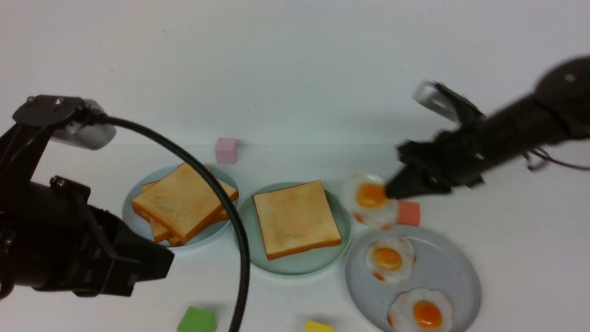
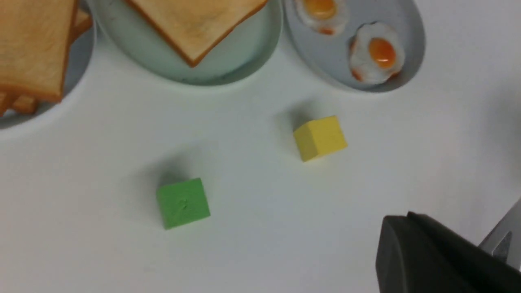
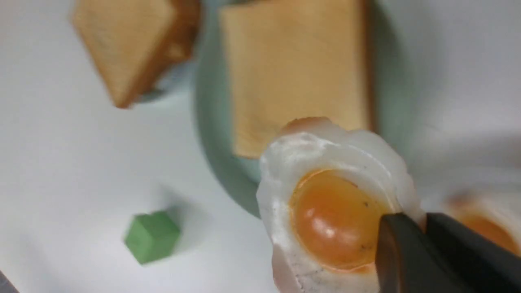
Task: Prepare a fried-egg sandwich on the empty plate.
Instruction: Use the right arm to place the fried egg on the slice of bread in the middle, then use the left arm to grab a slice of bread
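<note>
The mint-green plate (image 1: 295, 269) sits mid-table with one golden toast slice (image 1: 295, 219) lying flat on it. My right gripper (image 1: 392, 191) is shut on the rim of a white fried egg (image 1: 371, 198) with an orange yolk, held just right of that plate. In the right wrist view the egg (image 3: 325, 211) hangs from the gripper (image 3: 423, 221), over the edge of the plate (image 3: 211, 134). My left gripper (image 1: 159, 263) is shut and empty, high at the near left; its black tips (image 2: 397, 221) hover over bare table. No fried-egg sandwich is in view.
A pale blue plate (image 1: 133, 216) at the left carries a pile of toast (image 1: 184, 200). A grey plate (image 1: 442, 272) at the right holds two eggs (image 1: 389, 258). Cubes lie about: pink (image 1: 226, 151), red (image 1: 409, 213), green (image 1: 197, 320), yellow (image 1: 318, 327). A black cable (image 1: 230, 221) arcs across the front.
</note>
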`<action>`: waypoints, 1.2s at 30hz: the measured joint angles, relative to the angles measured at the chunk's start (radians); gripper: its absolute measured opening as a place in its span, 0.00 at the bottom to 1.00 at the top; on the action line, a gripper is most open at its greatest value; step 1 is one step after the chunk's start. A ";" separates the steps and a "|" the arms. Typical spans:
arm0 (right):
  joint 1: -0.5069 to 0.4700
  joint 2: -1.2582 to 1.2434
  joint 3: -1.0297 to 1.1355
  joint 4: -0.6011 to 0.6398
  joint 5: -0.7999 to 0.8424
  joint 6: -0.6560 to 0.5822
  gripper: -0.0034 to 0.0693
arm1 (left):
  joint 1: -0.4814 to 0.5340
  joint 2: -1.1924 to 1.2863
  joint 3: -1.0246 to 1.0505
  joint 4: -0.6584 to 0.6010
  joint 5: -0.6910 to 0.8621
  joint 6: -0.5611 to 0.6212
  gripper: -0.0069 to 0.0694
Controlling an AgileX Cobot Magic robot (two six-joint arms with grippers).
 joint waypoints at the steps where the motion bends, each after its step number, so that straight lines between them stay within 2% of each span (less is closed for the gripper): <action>1: 0.023 0.015 -0.035 -0.002 -0.005 0.023 0.14 | 0.000 0.000 0.003 -0.001 -0.001 -0.003 0.07; 6: 0.109 0.185 -0.216 -0.003 -0.015 0.085 0.14 | 0.000 0.000 0.008 -0.010 -0.016 -0.007 0.08; 15: 0.130 0.367 -0.295 0.010 -0.085 0.097 0.17 | 0.000 0.000 0.008 -0.012 -0.065 -0.070 0.09; 18: 0.131 0.380 -0.295 0.019 -0.090 0.097 0.26 | 0.000 0.000 0.008 -0.012 -0.068 -0.110 0.11; 24: 0.130 0.310 -0.295 -0.054 -0.088 0.062 0.58 | 0.000 0.029 0.008 0.007 -0.074 -0.206 0.16; 25: 0.130 0.293 -0.295 -0.070 -0.085 0.062 0.60 | 0.000 0.037 0.008 0.013 -0.079 -0.226 0.16; 26: 0.127 0.241 -0.295 -0.123 -0.070 0.062 0.67 | 0.000 0.050 0.008 0.023 -0.100 -0.268 0.17; 28: 0.126 0.192 -0.295 -0.158 -0.047 0.066 0.69 | 0.000 0.063 0.008 0.036 -0.120 -0.316 0.17; 29: 0.126 0.148 -0.295 -0.200 -0.019 0.070 0.71 | 0.000 0.092 0.008 0.063 -0.154 -0.394 0.19; 31: 0.140 0.026 -0.295 -0.276 0.042 0.074 0.71 | 0.000 0.151 0.008 0.116 -0.204 -0.541 0.23; 36: 0.234 -0.182 -0.290 -0.493 0.139 0.192 0.64 | 0.000 0.304 -0.003 0.203 -0.274 -0.742 0.41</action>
